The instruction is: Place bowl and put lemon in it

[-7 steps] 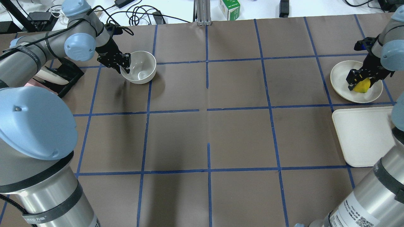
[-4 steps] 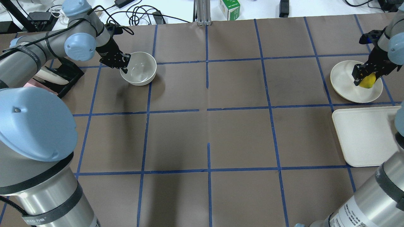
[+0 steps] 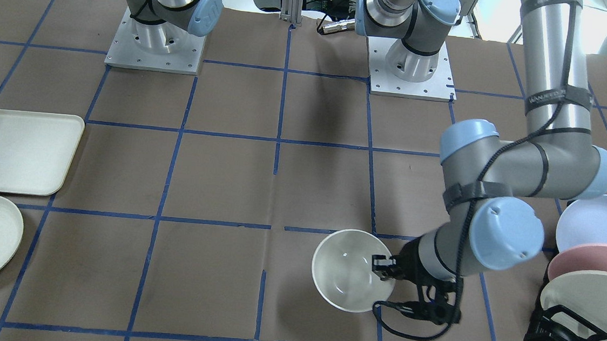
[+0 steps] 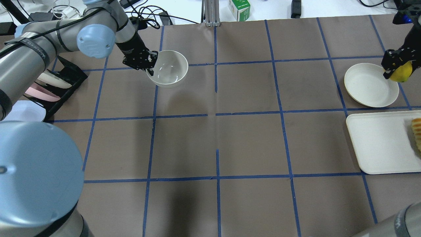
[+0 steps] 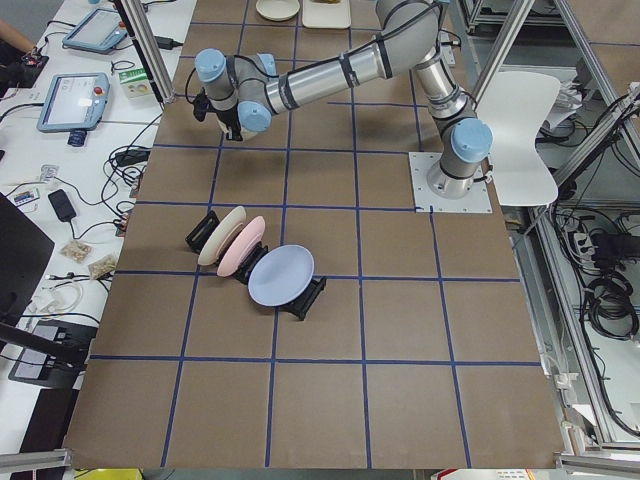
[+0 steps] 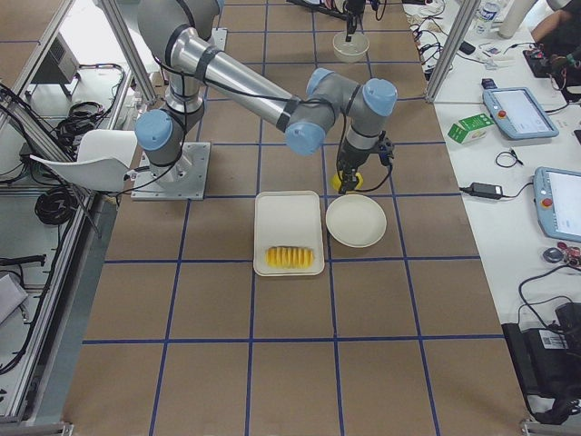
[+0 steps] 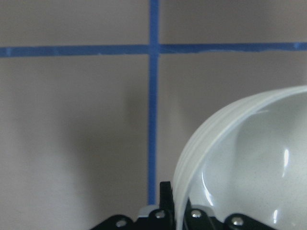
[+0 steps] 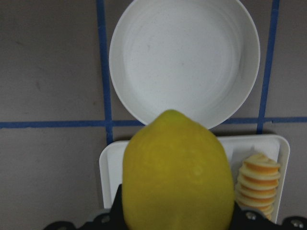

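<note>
Overhead view: left tool (image 4: 150,67) pinches the bowl (image 4: 169,69) by its rim to hold it clear of the tabletop (image 4: 217,141), while right tool (image 4: 394,67) grips the lemon (image 4: 402,74) aloft, likely awaiting the bowl.

Robotics lab, arm bases (image 3: 153,53) bolted to table (image 3: 227,181) w/ blue tape grid (image 4: 217,177), teach pendants (image 6: 513,109), cables (image 5: 607,292), alu frame post (image 4: 210,12).

On my feeds: brown-papered table (image 4: 250,144), blue tape grid (image 4: 280,113), white chair (image 5: 525,130), cable-strewn white benches (image 6: 536,245) alongside.
</note>
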